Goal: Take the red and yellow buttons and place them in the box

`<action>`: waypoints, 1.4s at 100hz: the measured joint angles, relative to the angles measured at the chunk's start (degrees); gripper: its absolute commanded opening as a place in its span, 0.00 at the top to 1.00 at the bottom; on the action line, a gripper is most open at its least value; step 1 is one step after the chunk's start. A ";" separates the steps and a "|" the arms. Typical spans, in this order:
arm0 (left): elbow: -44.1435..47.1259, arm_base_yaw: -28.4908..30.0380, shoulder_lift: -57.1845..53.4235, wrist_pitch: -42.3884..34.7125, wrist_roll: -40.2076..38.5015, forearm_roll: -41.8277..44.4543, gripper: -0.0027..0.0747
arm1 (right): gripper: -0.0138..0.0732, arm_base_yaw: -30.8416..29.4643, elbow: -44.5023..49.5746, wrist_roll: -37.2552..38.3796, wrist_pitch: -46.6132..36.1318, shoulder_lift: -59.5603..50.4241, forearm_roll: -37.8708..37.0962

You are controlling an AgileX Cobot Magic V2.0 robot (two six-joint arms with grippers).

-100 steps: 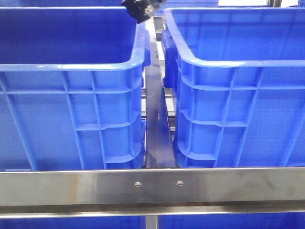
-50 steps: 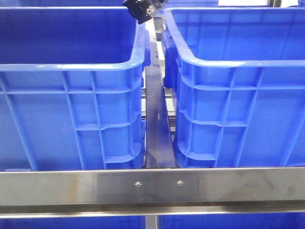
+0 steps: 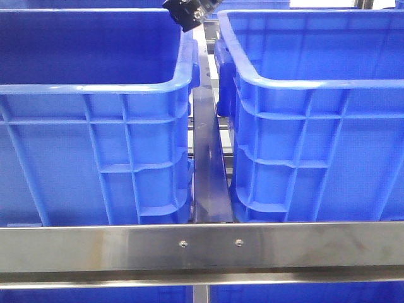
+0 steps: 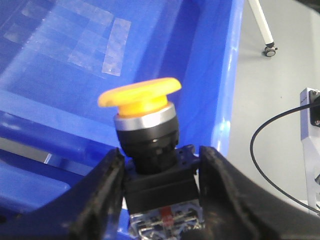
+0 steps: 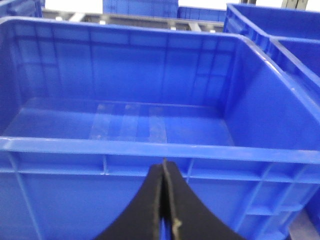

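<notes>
The left gripper (image 4: 160, 165) clamps the black body of a yellow push-button (image 4: 142, 107), its mushroom cap tilted above a silver collar, both black fingers (image 4: 100, 195) pressed against the housing; it hangs over the inside of a blue crate (image 4: 220, 100), close to that crate's wall, with grey floor and a black cable (image 4: 270, 130) beyond the rim; the right gripper (image 5: 163, 200) is closed with nothing between its tips, facing an empty blue crate (image 5: 125, 150) from outside its near rim; the front view shows two blue crates (image 3: 95, 88) either side of a steel rail (image 3: 208, 164), a black arm part (image 3: 186, 12) above the gap; no red button is visible.
</notes>
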 measured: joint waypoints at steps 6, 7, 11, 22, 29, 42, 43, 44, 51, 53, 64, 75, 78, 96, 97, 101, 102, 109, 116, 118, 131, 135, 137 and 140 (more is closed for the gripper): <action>0.00 0.00 0.00 0.00 0.00 0.00 0.74 | 0.92 0.00 -2.51 0.00 3.53 0.28 0.00; 0.00 0.00 0.00 0.00 0.00 0.00 0.74 | 0.92 0.00 -3.13 0.00 4.36 0.46 0.00; 0.00 0.00 0.00 0.00 0.00 0.00 0.74 | 0.92 0.00 -4.68 0.00 6.42 1.09 0.00; 0.00 0.00 0.00 0.00 0.00 0.00 0.74 | 0.92 0.00 -9.01 0.00 12.16 4.19 1.15; 0.00 0.00 0.00 0.00 0.00 0.00 0.74 | 0.92 0.00 -11.26 0.00 14.94 6.68 2.55; 0.00 0.00 0.00 0.00 0.00 0.00 0.74 | 0.75 0.00 -14.83 0.00 19.67 12.01 3.83; 0.00 0.00 0.00 0.00 0.00 0.00 0.74 | 0.73 0.00 -15.00 0.00 19.96 12.33 3.94; 0.00 0.00 0.00 0.00 0.00 0.00 0.74 | 0.69 0.00 -15.17 0.00 20.47 12.63 3.92; 0.00 0.00 0.00 0.00 0.00 0.00 0.74 | 0.51 0.00 -16.87 0.00 23.09 15.78 4.04; 0.00 0.00 0.00 0.00 0.00 0.00 0.74 | 0.45 0.00 -17.32 0.00 23.51 16.69 4.04; 0.00 0.00 0.00 0.00 0.00 0.00 0.74 | 0.27 0.00 -19.25 0.00 25.13 20.91 4.58; 0.00 0.00 0.00 0.00 0.00 0.00 0.74 | 0.26 0.00 -20.86 0.00 26.00 24.57 6.12; 0.00 0.00 0.00 0.00 0.00 0.00 0.74 | 0.26 0.00 -21.37 0.00 26.26 25.47 6.81; 0.00 0.00 0.00 0.00 0.00 0.00 0.74 | 0.26 0.00 -26.27 0.00 26.51 29.94 11.50; 0.00 0.00 0.00 0.00 0.00 0.00 0.74 | 0.26 0.00 -26.51 0.00 26.51 30.09 12.04; 0.00 0.00 0.00 0.00 0.00 0.00 0.74 | 0.26 0.00 -27.95 0.00 26.51 31.08 13.53; 0.00 0.00 0.00 0.00 0.00 0.00 0.74 | 0.26 0.00 -28.19 -0.11 26.51 31.25 14.21; 0.00 0.00 0.00 0.00 0.00 0.00 0.74 | 0.26 0.00 -30.51 -1.07 26.51 33.21 18.56; 0.00 0.00 0.00 0.00 0.00 0.00 0.74 | 0.26 0.00 -32.41 -3.54 26.65 35.54 24.49; 0.00 0.00 0.00 0.00 0.00 0.00 0.74 | 0.26 0.00 -32.90 -4.51 26.65 36.30 26.56; 0.00 0.00 0.00 0.00 0.00 0.00 0.74 | 0.26 0.00 -35.21 -12.47 27.46 41.85 41.28; 0.00 0.00 0.00 0.00 0.00 0.00 0.74 | 0.26 0.00 -35.54 -15.38 28.02 43.74 46.55; 0.00 0.00 0.00 0.00 0.00 0.00 0.74 | 0.26 0.00 -35.82 -16.40 28.24 44.40 49.16; 0.00 0.00 0.00 0.00 0.00 0.00 0.74 | 0.26 0.00 -36.07 -18.91 28.76 46.11 52.66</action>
